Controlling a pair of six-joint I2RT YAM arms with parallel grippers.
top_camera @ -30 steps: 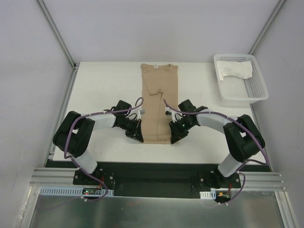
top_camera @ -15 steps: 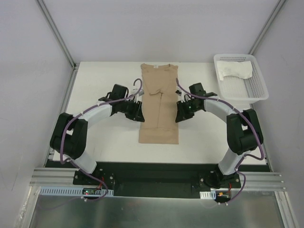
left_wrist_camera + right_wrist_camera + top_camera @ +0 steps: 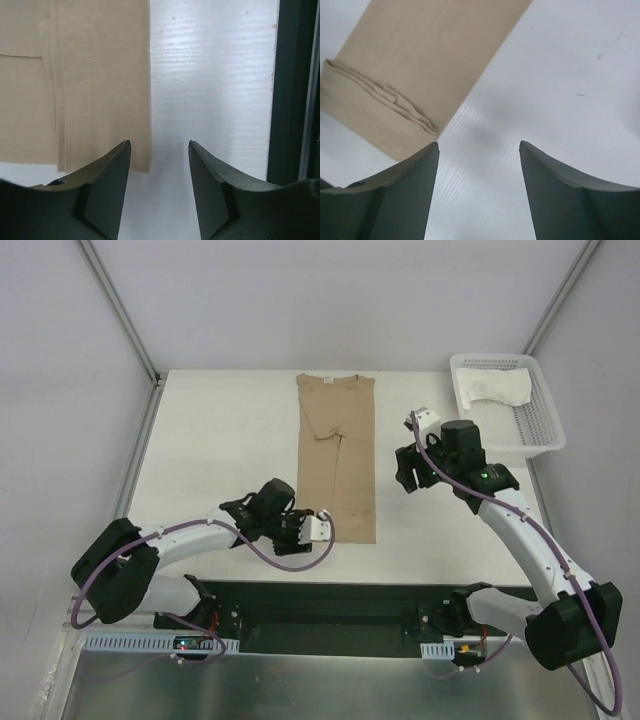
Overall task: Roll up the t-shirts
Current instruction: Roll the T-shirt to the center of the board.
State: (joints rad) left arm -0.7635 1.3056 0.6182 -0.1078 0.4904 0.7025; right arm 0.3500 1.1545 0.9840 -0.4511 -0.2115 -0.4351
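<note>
- The tan t-shirt (image 3: 337, 455) lies flat mid-table, folded into a long strip; the white t-shirt (image 3: 495, 388) sits in the basket (image 3: 512, 450) at 2 o'clock.
- The left gripper (image 3: 159, 145) is wide apart and empty by the strip's 7 o'clock corner; the right gripper (image 3: 479, 145) is wide apart and empty at its 3 o'clock side.

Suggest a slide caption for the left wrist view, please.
Open left gripper poised beside a corner of the tan t-shirt on the white table.

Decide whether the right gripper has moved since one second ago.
Yes. The right gripper has moved farther up the table, away from its near edge and toward the basket.
</note>
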